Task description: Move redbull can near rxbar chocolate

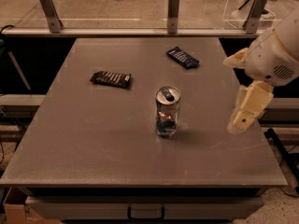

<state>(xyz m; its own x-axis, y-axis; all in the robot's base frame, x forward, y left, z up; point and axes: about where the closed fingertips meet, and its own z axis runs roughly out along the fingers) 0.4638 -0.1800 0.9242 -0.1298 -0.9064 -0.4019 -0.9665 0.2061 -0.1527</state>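
Observation:
The redbull can (167,112) stands upright near the middle of the grey table (88,148); it is silver and blue with its pull tab on top. The rxbar chocolate (110,79), a flat dark brown wrapper with pale lettering stripes, lies flat to the can's left and further back, a clear gap away. My gripper (242,118) hangs from the cream arm at the right side of the table, to the right of the can and apart from it, holding nothing that I can see.
A dark blue-black bar wrapper (182,57) with white text lies at the back right of the table. A rail with metal posts (173,10) runs along the far edge. A drawer handle (145,213) sits below the front edge.

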